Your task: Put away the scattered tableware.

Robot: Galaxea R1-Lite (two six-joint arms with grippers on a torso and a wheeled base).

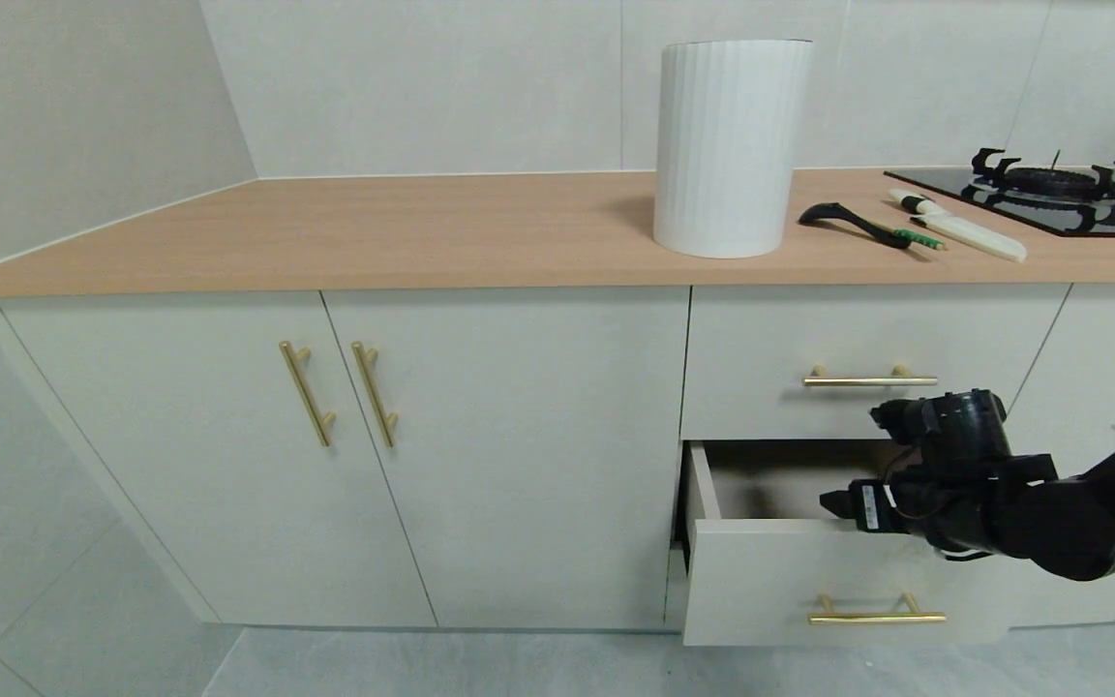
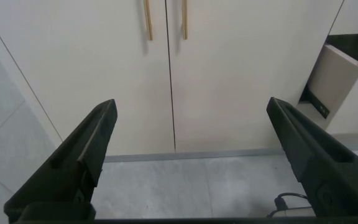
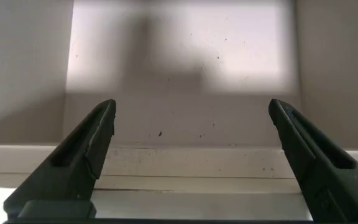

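On the wooden counter (image 1: 422, 232), a black ladle (image 1: 853, 221), a thin green-handled utensil (image 1: 925, 239) and a white knife (image 1: 959, 230) lie to the right of a tall white ribbed container (image 1: 727, 145). Below them the lower drawer (image 1: 809, 571) is pulled out and looks empty. My right gripper (image 1: 848, 505) hovers over the drawer's front edge, open and holding nothing; the right wrist view has the open right gripper (image 3: 191, 109) facing the bare drawer floor (image 3: 185, 62). My left gripper (image 2: 191, 106) is open and empty, low in front of the cabinet doors (image 2: 173, 68).
A black gas hob (image 1: 1051, 194) sits at the counter's far right. The upper drawer (image 1: 867, 380) is closed. Two closed doors with gold handles (image 1: 335, 392) fill the cabinet's left part. The open drawer's side (image 2: 337, 81) juts out over the grey floor (image 2: 185, 186).
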